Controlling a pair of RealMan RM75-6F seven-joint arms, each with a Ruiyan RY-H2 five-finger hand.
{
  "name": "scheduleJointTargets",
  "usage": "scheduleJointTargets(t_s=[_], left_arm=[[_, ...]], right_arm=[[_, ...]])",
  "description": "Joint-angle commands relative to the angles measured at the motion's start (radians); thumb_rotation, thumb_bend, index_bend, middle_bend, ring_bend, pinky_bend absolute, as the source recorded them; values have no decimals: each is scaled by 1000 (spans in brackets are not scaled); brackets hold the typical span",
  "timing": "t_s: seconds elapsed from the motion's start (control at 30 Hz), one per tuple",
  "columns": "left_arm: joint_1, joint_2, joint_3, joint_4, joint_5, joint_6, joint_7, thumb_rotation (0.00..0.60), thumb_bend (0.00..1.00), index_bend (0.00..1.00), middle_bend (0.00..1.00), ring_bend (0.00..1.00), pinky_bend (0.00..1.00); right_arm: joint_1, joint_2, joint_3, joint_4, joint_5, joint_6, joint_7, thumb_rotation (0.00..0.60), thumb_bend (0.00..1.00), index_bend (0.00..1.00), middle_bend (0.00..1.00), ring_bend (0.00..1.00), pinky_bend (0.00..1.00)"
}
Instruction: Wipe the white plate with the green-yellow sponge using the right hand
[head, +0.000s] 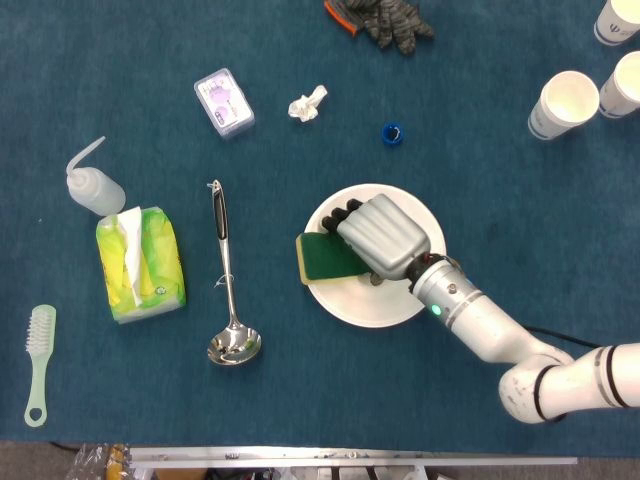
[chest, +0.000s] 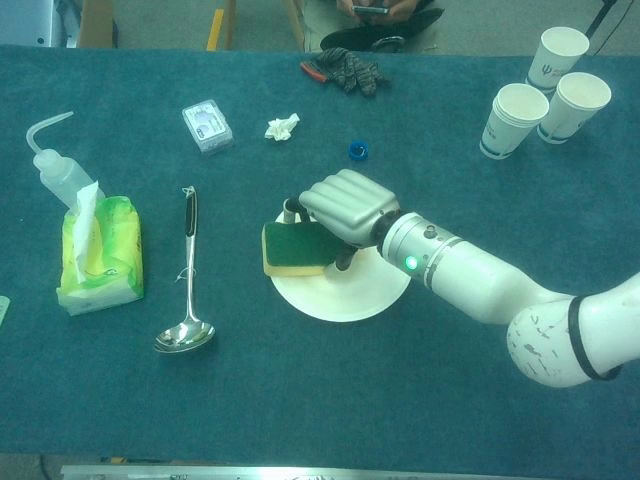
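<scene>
The green-yellow sponge (chest: 294, 248) is gripped by the right hand (chest: 345, 209) at the nine o'clock edge of the white plate (chest: 345, 293), overhanging the rim. A ladle (chest: 187, 290) is seen at nine o'clock of the plate.

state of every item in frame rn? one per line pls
right hand: grips the sponge
green-yellow sponge: held, green side up, at the plate's left rim
white plate: flat on table
ladle: lying flat, bowl up
tissue pack: open, tissue sticking out
squeeze bottle: standing upright
paper cups: upright
brush: lying flat
</scene>
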Motion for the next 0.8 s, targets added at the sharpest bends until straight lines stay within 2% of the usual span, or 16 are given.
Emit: scheduleJointTargets(t_s=[0.03,0.37,0.8], left_arm=[[-1,0,0,-1,1,-1,2,600,488,329,274,200,127],[-3,-1,1,-9,2,-5,13,600,488,329,274,200,127],[-6,0,2,-20,5,-8,28,600,488,329,274,200,127]], right_arm=[[-8,12,-5,-10,-2,3,-3,600,183,414,403,359,616],[-34,57,-26,-35,-10,3,1,600,184,415,403,359,616],[-59,135,-8,-101,-43,31,29,600,184,415,403,359,616]])
